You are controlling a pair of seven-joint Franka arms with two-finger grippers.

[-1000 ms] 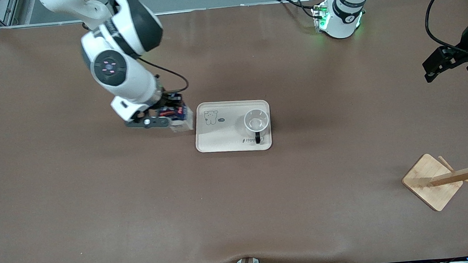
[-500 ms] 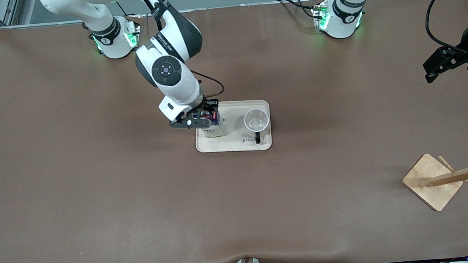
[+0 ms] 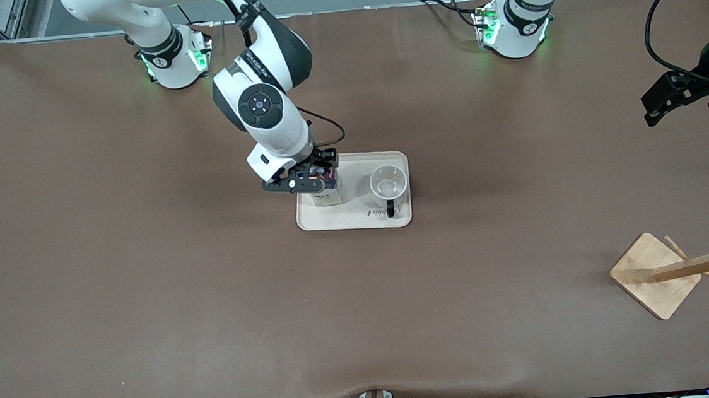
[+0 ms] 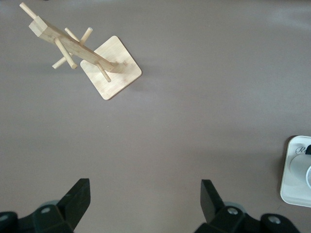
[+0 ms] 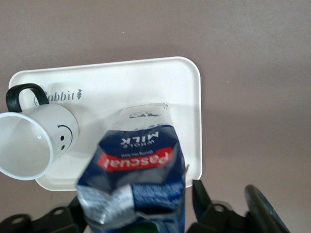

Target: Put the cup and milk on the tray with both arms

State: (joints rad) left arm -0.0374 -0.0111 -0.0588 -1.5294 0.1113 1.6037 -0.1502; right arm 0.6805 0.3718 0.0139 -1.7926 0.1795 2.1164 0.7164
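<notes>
Count on the brown surface: one tray, one cup, one milk, one wooden rack, two arms. The tray lies flat near the middle of the surface, cream with rounded corners. The cup stands upright on the tray, at the end toward the left arm's side, its black handle pointing toward the front camera; the right wrist view shows its smiley face and the lettering on the tray beside it. The right end effector is opening around the upper part of the milk, releasing it. The carton is upright over the end of the tray toward the right arm's side; from the right wrist view the carton stands beside the cup, not touching it. Whether the carton base rests on the tray cannot be told. The left end effector hangs over the left arm's end of the surface, waiting; in the left wrist view its fingers are spread wide with nothing between them. The wooden rack stands alone, well apart from the tray.
</notes>
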